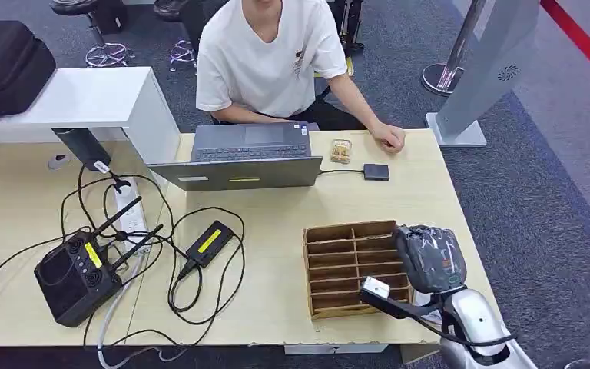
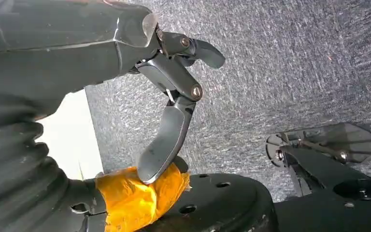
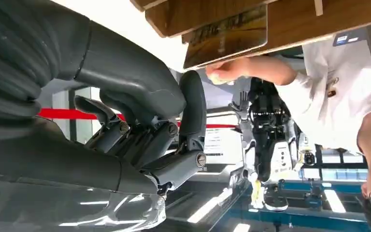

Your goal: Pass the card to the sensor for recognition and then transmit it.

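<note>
My right hand [image 1: 429,257] hovers at the right edge of a wooden slotted organizer [image 1: 349,269] near the table's front right. In the right wrist view its fingers [image 3: 125,133] are curled in, the thumb stands beside them, and I see nothing held. A dark glossy card-like plate [image 3: 224,36] stands at the organizer's wood beyond the hand. A small black sensor box [image 1: 376,171] lies by the laptop on a cable. Beside it is a small tan card-sized item [image 1: 341,151]. My left hand [image 2: 174,96] hangs over the carpet with fingers apart, holding nothing.
A person in a white shirt [image 1: 265,54] sits behind the open laptop [image 1: 246,154], one hand resting near the sensor. A black antenna device [image 1: 77,280], a power brick [image 1: 210,242] and loose cables cover the table's left half. A grey stand [image 1: 492,69] is at the far right.
</note>
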You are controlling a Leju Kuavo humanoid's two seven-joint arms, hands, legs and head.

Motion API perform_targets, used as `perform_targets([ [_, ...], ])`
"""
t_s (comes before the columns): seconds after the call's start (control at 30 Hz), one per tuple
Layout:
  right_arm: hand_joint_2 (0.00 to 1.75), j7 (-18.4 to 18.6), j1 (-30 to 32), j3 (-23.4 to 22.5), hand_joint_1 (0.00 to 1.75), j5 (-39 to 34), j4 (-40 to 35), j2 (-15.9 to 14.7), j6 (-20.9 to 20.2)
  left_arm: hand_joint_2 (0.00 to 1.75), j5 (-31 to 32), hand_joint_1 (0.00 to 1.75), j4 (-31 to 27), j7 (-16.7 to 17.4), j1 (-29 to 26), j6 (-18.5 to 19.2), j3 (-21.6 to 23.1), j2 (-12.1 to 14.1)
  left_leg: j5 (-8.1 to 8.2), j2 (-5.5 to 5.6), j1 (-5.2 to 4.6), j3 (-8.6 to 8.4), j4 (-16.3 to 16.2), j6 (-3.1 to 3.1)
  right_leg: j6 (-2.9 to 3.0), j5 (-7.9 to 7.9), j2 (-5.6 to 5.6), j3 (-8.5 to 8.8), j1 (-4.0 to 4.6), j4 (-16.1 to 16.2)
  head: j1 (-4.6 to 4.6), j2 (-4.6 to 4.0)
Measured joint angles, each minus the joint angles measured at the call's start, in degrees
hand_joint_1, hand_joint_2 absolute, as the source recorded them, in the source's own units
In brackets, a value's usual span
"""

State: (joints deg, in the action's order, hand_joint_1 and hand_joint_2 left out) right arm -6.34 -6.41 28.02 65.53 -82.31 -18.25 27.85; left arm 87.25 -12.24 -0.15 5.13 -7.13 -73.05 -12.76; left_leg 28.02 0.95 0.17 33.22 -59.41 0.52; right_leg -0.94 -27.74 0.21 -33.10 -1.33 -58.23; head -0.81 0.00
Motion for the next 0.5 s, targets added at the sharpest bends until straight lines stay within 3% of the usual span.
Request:
perform_targets([
  [0.03, 1.75, 0.0, 0.0, 0.0, 1.75, 0.4, -0.1, 0.0, 0.2, 1.75, 0.0, 0.0, 0.0, 0.0, 0.0, 0.2, 0.0, 0.0, 0.0, 0.0, 0.0, 0.0, 0.0, 0.0, 0.0, 0.0, 0.0, 0.0, 0.0, 0.0, 0.02, 0.0],
  [0.07, 1.75, -0.2, 0.0, 0.0, 1.33, 0.7, -0.3, 0.0, 0.6, 1.75, -0.2, 0.0, 0.0, 0.0, 0.0, 0.7, 0.0, 0.0, 0.0, 0.0, 0.0, 0.01, 0.0, 0.0, 0.0, 0.0, 0.0, 0.0, 0.0, 0.0, 0.02, 0.0],
  [0.1, 1.75, -0.4, 0.0, 0.0, 1.33, 1.3, -0.5, 0.0, 1.4, 1.75, -0.3, 0.0, 0.0, 0.0, 0.0, 1.1, 0.0, 0.1, 0.0, 0.0, 0.0, 0.0, 0.0, 0.0, 0.0, 0.0, 0.0, 0.0, 0.0, 0.0, 0.02, 0.0],
  [0.13, 1.75, -0.5, 0.0, 0.0, 0.0, 1.9, -0.7, 0.1, 2.8, 1.75, -0.3, 0.0, 0.0, 0.0, 0.0, 1.0, 0.0, 0.2, 0.0, 0.0, 0.0, 0.01, 0.0, 0.0, 0.0, 0.0, 0.0, 0.0, 0.0, 0.0, 0.0, 0.0],
  [0.3, 1.75, -0.7, 0.1, -0.1, 0.0, 4.3, -2.8, 2.1, 9.7, 1.75, -0.3, 0.0, 0.0, 0.1, 0.0, 0.1, 0.0, 0.3, 0.0, 0.0, 0.0, 0.0, 0.0, 0.0, 0.0, 0.0, 0.0, 0.0, 0.0, 0.0, 0.02, 0.0],
  [0.5, 1.75, -0.2, 0.9, -0.2, 0.0, 6.5, -6.3, 3.3, 10.4, 1.75, -0.3, 0.0, 0.0, 0.2, 0.0, -0.3, 0.1, 0.3, 0.0, 0.0, 0.0, 0.01, 0.0, 0.0, 0.0, 0.0, -0.01, 0.0, 0.0, 0.0, 0.02, 0.0],
])
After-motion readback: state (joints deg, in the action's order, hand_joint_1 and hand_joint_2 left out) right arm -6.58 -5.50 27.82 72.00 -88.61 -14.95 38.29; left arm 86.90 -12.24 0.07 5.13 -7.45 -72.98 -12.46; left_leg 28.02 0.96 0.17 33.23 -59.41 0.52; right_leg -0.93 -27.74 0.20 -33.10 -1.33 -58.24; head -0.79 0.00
